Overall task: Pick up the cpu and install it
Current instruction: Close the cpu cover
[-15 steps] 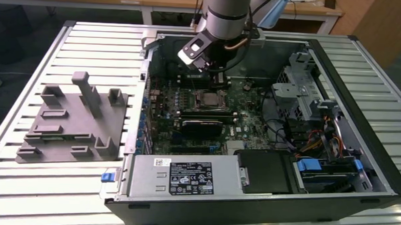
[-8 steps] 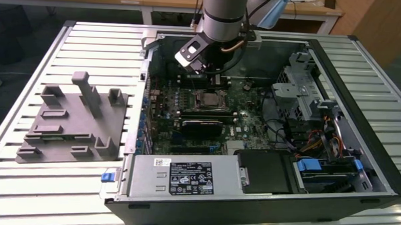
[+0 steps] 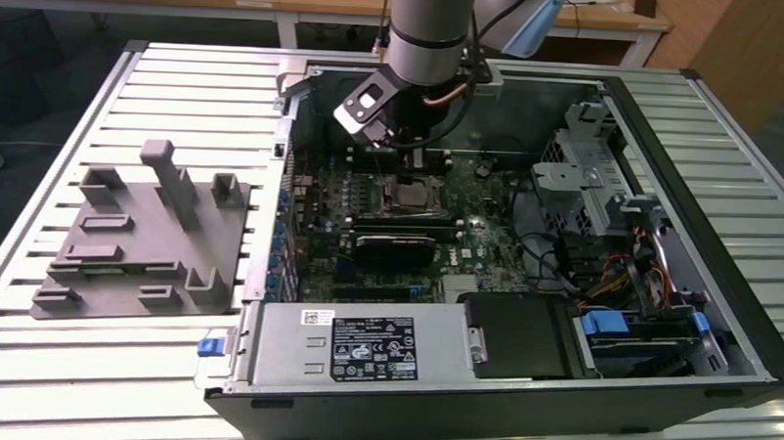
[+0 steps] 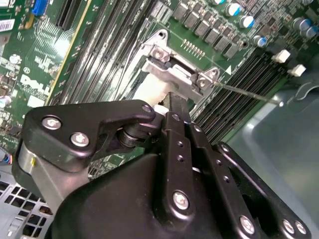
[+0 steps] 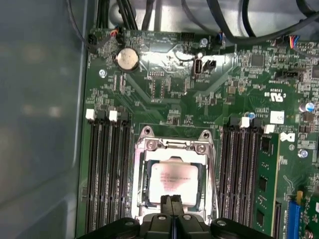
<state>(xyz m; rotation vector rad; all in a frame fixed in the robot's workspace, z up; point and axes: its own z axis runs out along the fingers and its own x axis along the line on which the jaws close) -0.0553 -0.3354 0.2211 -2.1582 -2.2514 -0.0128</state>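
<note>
cpu (image 5: 172,180) sat in its socket (image 5: 141,149), exterior view's upper middle | gripper (image 5: 173,205) just over it | jaws pinched together, empty

Silver-grey arm (image 3: 432,26), black gripper (image 5: 172,200), silver screws (image 4: 180,200)

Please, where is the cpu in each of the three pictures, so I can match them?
Exterior view: cpu, middle of the motherboard, below the gripper.
First wrist view: centre of the metal frame, just before the gripper.
Second wrist view: probably the pale patch beside the frame, half behind the gripper.
Shared landmark: the metal frame.
</note>
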